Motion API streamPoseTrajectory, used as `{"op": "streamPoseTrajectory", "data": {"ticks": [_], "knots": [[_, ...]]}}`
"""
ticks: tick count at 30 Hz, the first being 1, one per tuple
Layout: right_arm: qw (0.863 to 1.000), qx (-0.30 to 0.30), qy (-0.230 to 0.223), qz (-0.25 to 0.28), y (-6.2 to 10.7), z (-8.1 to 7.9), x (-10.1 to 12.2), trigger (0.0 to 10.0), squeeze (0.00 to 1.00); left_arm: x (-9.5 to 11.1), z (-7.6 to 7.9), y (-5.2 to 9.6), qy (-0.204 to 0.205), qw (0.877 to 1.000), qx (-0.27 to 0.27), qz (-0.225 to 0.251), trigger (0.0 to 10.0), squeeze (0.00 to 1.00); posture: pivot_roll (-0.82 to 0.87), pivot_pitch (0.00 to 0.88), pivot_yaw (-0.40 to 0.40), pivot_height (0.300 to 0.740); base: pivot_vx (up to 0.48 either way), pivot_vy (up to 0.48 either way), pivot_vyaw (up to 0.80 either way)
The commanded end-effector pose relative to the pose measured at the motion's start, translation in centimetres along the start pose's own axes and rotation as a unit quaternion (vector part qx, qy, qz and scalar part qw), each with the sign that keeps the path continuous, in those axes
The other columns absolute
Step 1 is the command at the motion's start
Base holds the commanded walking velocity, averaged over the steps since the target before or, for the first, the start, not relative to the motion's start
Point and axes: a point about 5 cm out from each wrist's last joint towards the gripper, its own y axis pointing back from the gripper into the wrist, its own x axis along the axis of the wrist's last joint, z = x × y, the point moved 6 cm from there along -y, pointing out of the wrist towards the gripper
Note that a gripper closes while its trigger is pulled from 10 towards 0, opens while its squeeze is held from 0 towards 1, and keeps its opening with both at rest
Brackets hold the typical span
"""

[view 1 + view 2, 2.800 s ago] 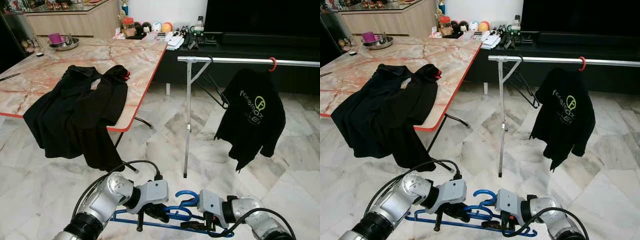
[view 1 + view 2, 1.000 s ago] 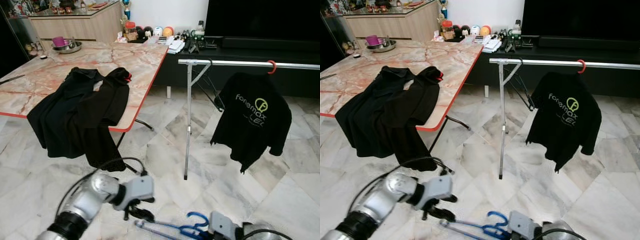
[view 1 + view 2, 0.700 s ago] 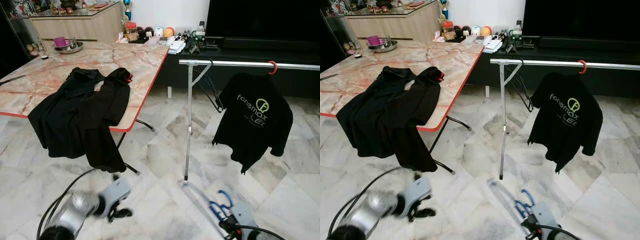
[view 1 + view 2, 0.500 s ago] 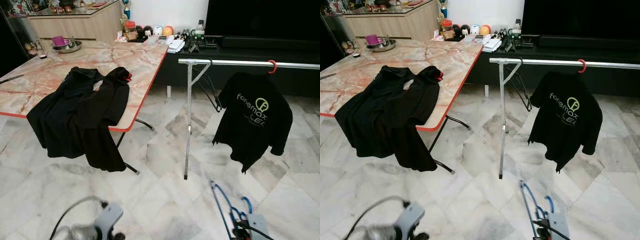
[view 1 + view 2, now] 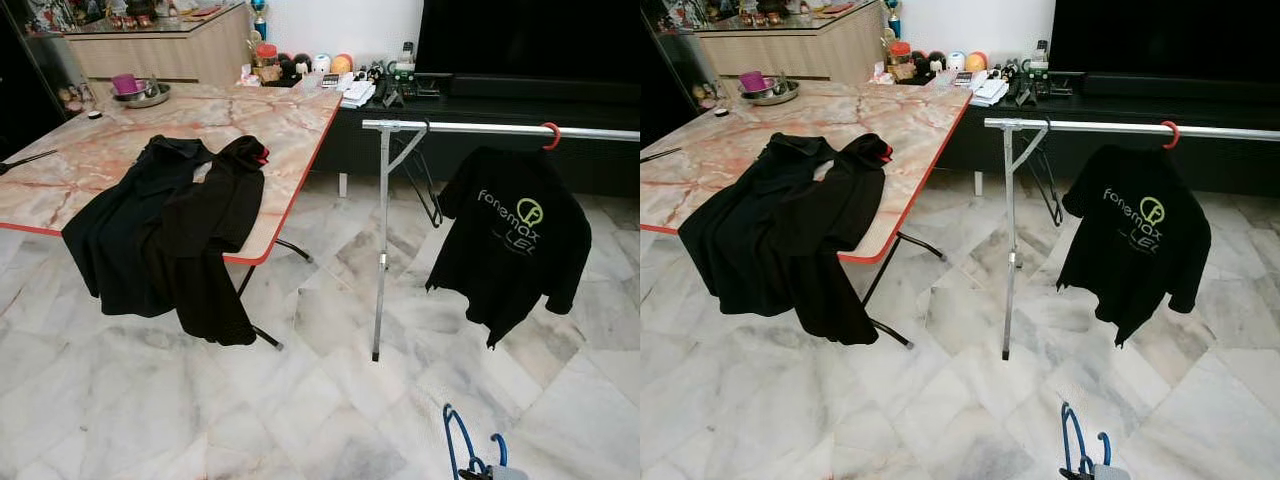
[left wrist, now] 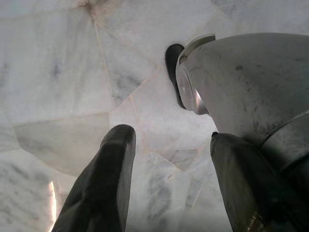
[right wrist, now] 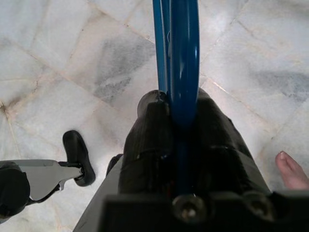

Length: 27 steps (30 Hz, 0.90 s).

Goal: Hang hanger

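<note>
Right gripper [image 7: 181, 121] clenched on blue hanger [image 7: 179, 53] over marble floor [image 5: 790, 400], left gripper [image 6: 166, 159] spread

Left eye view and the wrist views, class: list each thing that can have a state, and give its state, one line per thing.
Blue hanger: bare, gripped in the right hand.
Left hand: open, holding nothing, over the floor.
Printed black shirt: hanging from the rail on a red hanger.
Black garment: off any hanger, spread on the table, drooping over its edge.
</note>
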Motion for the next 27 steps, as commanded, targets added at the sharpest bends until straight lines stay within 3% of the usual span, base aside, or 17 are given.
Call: {"op": "streamPoseTrajectory", "data": {"ticks": [1, 6, 19, 27], "knots": [[1.0, 0.001, -0.005, 0.007, -0.1, -0.5, 0.2, 10.0, 0.0, 1.6, 0.5, -0.1, -0.011, 1.0, -0.006, 0.018, 10.0, 0.0, 0.07, 0.069, 0.036, 0.74, 0.262, 0.0, 0.0], [1.0, 0.008, 0.003, 0.014, -0.1, -0.9, 0.5, 10.0, 0.0, 3.5, 1.0, -0.3, -0.024, 0.999, -0.011, 0.034, 10.0, 0.0, 0.06, 0.065, 0.037, 0.74, 0.278, 0.0, 0.0], [1.0, -0.005, 0.011, -0.002, 0.0, -0.5, -0.2, 10.0, 0.0, 0.2, 1.0, -0.1, -0.024, 0.999, -0.021, 0.002, 10.0, 0.0, 0.07, 0.048, 0.03, 0.74, 0.306, 0.0, 0.0], [1.0, -0.006, 0.008, -0.001, 0.0, -0.4, -0.2, 10.0, 0.0, 0.8, 0.8, -0.2, -0.032, 0.999, -0.013, 0.008, 10.0, 0.0, 0.08, 0.033, 0.026, 0.74, 0.193, 0.0, 0.0]]}}
